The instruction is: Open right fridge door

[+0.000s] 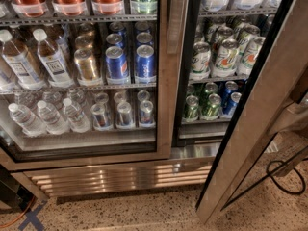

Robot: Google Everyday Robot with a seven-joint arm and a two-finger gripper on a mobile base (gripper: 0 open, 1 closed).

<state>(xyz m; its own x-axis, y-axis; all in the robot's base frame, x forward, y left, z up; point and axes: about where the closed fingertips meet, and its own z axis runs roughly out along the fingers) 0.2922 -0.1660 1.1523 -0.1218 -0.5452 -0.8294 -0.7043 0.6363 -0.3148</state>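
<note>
Right fridge door [257, 124] swung open: wide brushed-steel frame, dark inner edge, slanting down to speckled floor [144, 211]. Gripper out of view; grip state impossible to tell.

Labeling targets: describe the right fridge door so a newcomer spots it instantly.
With the gripper out of view, start at the drinks fridge. The right fridge door is the steel-framed pane swung open, slanting across the right side; the left door sits shut over bottles and cans.
</note>
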